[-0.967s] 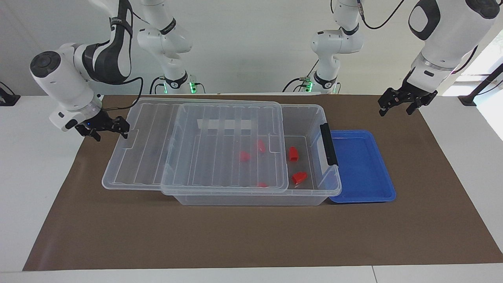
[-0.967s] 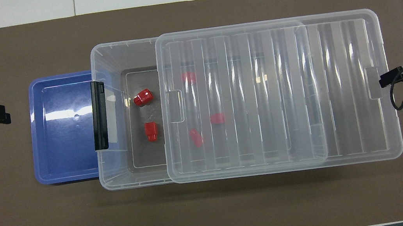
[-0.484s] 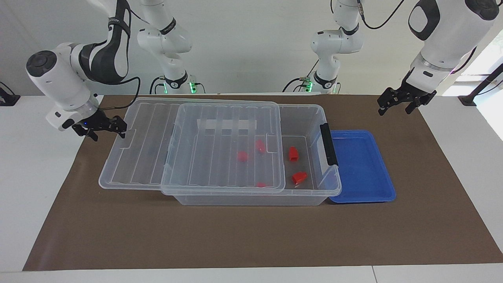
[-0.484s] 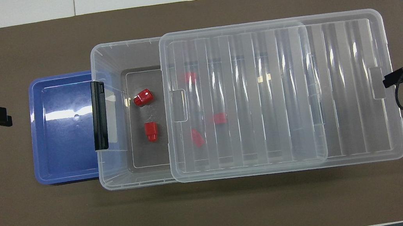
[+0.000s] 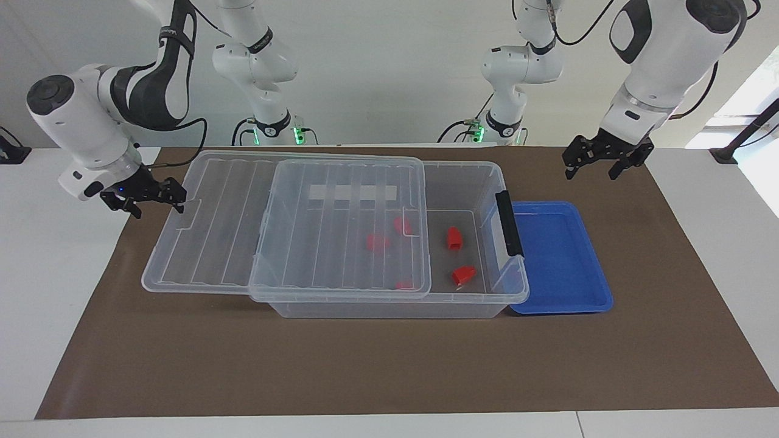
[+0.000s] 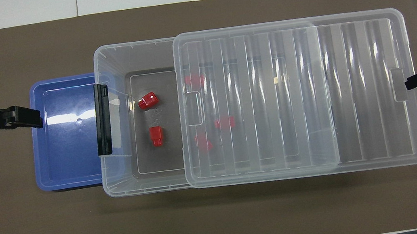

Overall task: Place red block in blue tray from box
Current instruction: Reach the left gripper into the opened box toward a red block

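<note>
The clear box stands mid-table with its ribbed lid slid partway off toward the right arm's end. Two red blocks lie uncovered on the box floor; three more show through the lid. The blue tray sits against the box's black-latched end and holds nothing. My right gripper is open at the lid's outer edge, one finger resting on the lid by its tab. My left gripper hangs open above the mat, and from overhead it overlaps the tray's outer rim.
A brown mat covers the table under everything. The black latch stands up between the box's open end and the tray. White arm bases stand along the table edge nearest the robots.
The lid has slid farther toward the right arm's end together with the right gripper, uncovering more of the box. The left gripper has moved in toward the tray.
</note>
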